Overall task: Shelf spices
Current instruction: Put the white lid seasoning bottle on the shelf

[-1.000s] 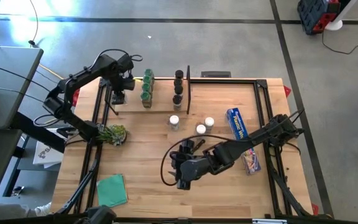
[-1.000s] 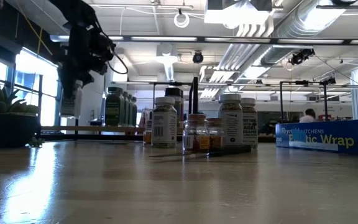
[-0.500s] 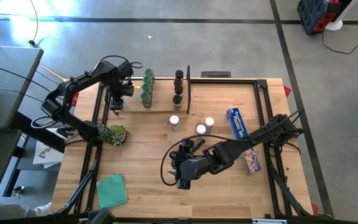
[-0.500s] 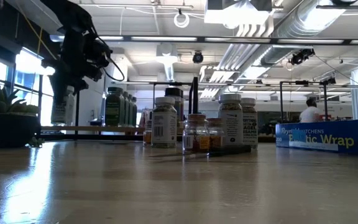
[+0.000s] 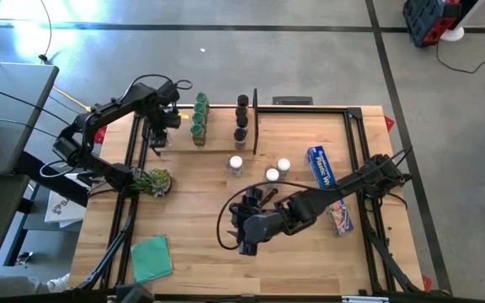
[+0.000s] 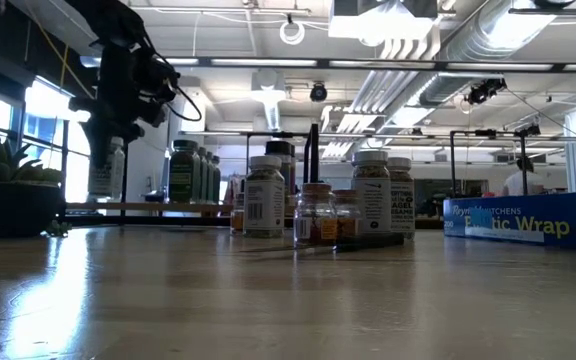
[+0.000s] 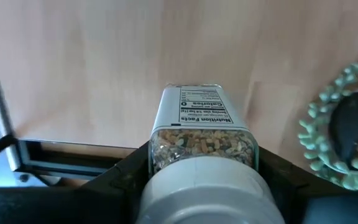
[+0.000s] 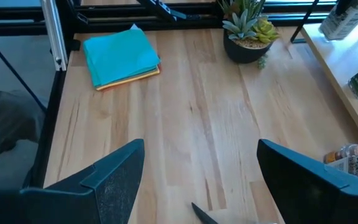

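Since a second ago the left hand [image 5: 160, 135] has dropped from its raised spot and carried its jar [image 6: 105, 168] down toward the left end of the shelf [image 5: 217, 148], at the upper left of the high view; in the last half second it has barely shifted. The jar sits clamped between the hand's two dark fingers [image 7: 120, 171], one on each side just below the cap, so the hand is closed on it. In the low view the jar hangs upright at the far left, its base close to the shelf, though I cannot tell whether it touches. It is a clear jar with a broad white cap [image 7: 207, 190], speckled pale and brown contents, and a white nutrition label on the side. Along the shelf stands a row of green-capped jars [image 5: 199, 122], then a row of dark-capped ones [image 5: 241, 118] beside a black upright rod [image 5: 254, 122]. Three white-capped jars [image 5: 270, 167] stand on the tabletop [image 5: 200, 219] just below the shelf, near a blue wrap box [image 5: 320, 167]. The right hand [image 5: 244, 238] rests low in the middle of the frame, fingers spread wide and holding nothing, unmoved.
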Action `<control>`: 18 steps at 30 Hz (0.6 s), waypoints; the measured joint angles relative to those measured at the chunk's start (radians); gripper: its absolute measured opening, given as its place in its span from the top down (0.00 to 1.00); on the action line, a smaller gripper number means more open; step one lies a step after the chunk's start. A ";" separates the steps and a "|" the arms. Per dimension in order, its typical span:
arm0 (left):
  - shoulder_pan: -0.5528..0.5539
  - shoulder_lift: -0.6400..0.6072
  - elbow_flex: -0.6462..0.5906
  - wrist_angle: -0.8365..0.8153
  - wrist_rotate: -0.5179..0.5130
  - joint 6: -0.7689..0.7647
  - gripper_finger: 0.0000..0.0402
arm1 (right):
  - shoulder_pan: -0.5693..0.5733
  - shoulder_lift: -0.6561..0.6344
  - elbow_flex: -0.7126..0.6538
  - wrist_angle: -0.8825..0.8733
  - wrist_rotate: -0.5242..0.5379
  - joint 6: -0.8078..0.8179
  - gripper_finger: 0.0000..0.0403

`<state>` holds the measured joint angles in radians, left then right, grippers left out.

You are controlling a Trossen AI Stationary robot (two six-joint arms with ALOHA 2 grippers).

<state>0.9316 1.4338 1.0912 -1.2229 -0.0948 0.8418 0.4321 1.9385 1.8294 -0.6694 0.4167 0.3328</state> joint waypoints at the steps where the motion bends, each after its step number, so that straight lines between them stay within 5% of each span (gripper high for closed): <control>1: -0.003 0.000 0.000 -0.009 0.003 0.000 0.51 | 0.000 0.000 0.000 0.000 0.000 0.000 0.24; 18: -0.004 -0.005 -0.040 -0.012 -0.020 -0.024 0.49 | -0.002 0.000 0.000 0.000 0.000 -0.001 0.24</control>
<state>0.9276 1.4292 1.0508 -1.2347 -0.1143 0.8177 0.4301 1.9385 1.8294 -0.6697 0.4171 0.3321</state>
